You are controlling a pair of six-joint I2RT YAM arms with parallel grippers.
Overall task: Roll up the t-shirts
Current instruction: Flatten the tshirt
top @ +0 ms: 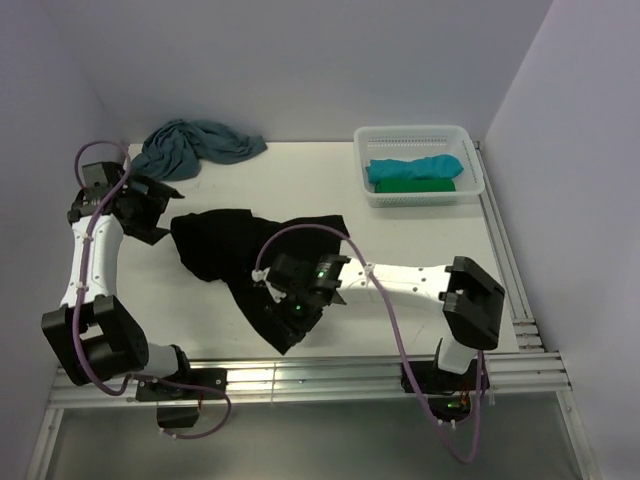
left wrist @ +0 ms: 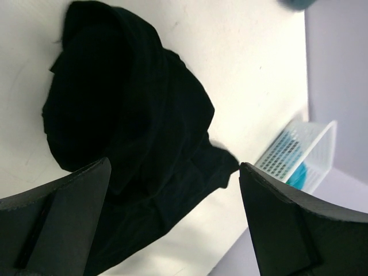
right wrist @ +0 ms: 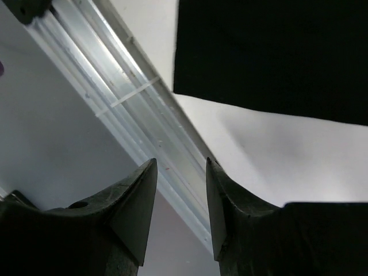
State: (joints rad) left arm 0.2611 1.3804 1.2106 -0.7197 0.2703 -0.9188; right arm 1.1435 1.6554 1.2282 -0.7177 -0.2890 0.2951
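A black t-shirt (top: 235, 250) lies crumpled and spread across the middle of the table, one corner reaching toward the near edge. My left gripper (top: 165, 212) is open at the shirt's left edge; in the left wrist view its jaws (left wrist: 174, 165) stand wide apart over the black cloth (left wrist: 126, 126), holding nothing. My right gripper (top: 295, 310) hovers over the shirt's near corner, open and empty (right wrist: 181, 164), with black cloth (right wrist: 276, 52) beyond its tips. A grey-teal t-shirt (top: 195, 145) lies bunched at the back left. Turquoise (top: 415, 167) and green (top: 415, 185) shirts lie rolled in the basket.
A white mesh basket (top: 415, 133) stands at the back right; it also shows in the left wrist view (left wrist: 305, 144). Aluminium rails (top: 330, 375) run along the table's near edge and show close under the right gripper (right wrist: 132, 109). Walls close in the left, back and right.
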